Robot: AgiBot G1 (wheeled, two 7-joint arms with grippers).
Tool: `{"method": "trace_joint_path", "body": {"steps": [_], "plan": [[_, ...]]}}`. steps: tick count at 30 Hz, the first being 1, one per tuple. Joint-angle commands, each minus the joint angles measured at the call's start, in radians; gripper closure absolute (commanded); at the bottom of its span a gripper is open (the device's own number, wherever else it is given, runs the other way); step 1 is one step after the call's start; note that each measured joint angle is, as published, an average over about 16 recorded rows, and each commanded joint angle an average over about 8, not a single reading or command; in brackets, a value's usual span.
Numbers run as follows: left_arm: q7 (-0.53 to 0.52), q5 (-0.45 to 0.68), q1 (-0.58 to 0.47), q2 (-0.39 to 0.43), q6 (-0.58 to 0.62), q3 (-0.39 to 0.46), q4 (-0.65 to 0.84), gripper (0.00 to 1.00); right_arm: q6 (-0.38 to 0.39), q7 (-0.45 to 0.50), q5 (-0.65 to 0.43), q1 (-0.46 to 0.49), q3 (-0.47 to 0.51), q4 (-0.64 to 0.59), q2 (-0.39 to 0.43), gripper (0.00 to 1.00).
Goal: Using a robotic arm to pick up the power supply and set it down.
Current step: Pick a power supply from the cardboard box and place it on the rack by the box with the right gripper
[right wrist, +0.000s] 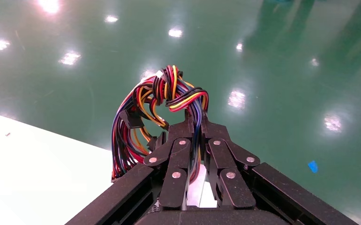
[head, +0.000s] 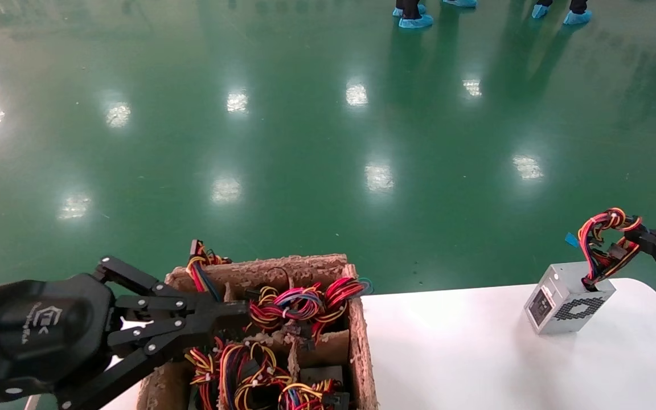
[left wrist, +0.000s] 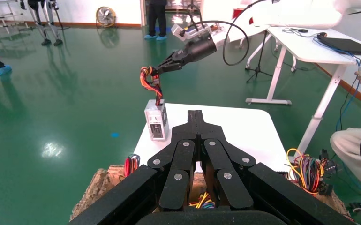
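Observation:
The power supply, a small grey metal box with a honeycomb vent and a label, stands slightly tilted near the far right corner of the white table. Its red, yellow, black and blue wire bundle rises from its top. My right gripper is shut on that bundle above the box. The right wrist view shows wires pinched between the gripper fingers. My left gripper is shut with nothing in it, hovering over the cardboard box. The left wrist view shows the power supply beyond the left gripper.
A worn cardboard box at the table's left end holds several more coloured wire bundles. Green floor surrounds the table. Feet in blue shoe covers stand far off. A second white table and a seated person are to the side.

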Motion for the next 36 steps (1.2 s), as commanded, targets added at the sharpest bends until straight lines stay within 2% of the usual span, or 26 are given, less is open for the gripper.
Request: {"method": "trace_joint_path", "body": {"steps": [1, 8, 18, 19, 20, 26, 27, 28, 36], "plan": [[0.0, 0.0, 0.0, 0.0, 0.0, 0.0, 0.0, 1.0, -0.01, -0.004, -0.018, 0.03, -0.011, -0.021, -0.012, 1.0], [0.0, 0.0, 0.0, 0.0, 0.0, 0.0, 0.0, 1.0, -0.067, -0.017, -0.04, 0.063, -0.029, -0.086, -0.015, 1.0], [0.0, 0.0, 0.0, 0.0, 0.0, 0.0, 0.0, 1.0, -0.105, -0.059, -0.027, 0.039, -0.022, -0.136, -0.003, 1.0], [0.0, 0.0, 0.0, 0.0, 0.0, 0.0, 0.0, 1.0, -0.107, -0.062, -0.026, 0.037, -0.021, -0.138, -0.002, 0.96], [0.0, 0.0, 0.0, 0.0, 0.0, 0.0, 0.0, 1.0, -0.108, -0.064, -0.025, 0.035, -0.021, -0.139, -0.001, 0.87], [0.0, 0.0, 0.0, 0.0, 0.0, 0.0, 0.0, 1.0, -0.122, -0.068, -0.023, 0.014, -0.022, -0.144, 0.002, 0.12], [0.0, 0.0, 0.0, 0.0, 0.0, 0.0, 0.0, 1.0, -0.124, -0.069, -0.022, 0.008, -0.022, -0.145, 0.003, 0.03], [0.0, 0.0, 0.0, 0.0, 0.0, 0.0, 0.0, 1.0, -0.127, -0.069, -0.02, 0.001, -0.021, -0.146, 0.003, 0.0], [0.0, 0.0, 0.0, 0.0, 0.0, 0.001, 0.0, 1.0, -0.141, -0.063, 0.007, -0.051, -0.009, -0.144, 0.018, 0.0]]}}
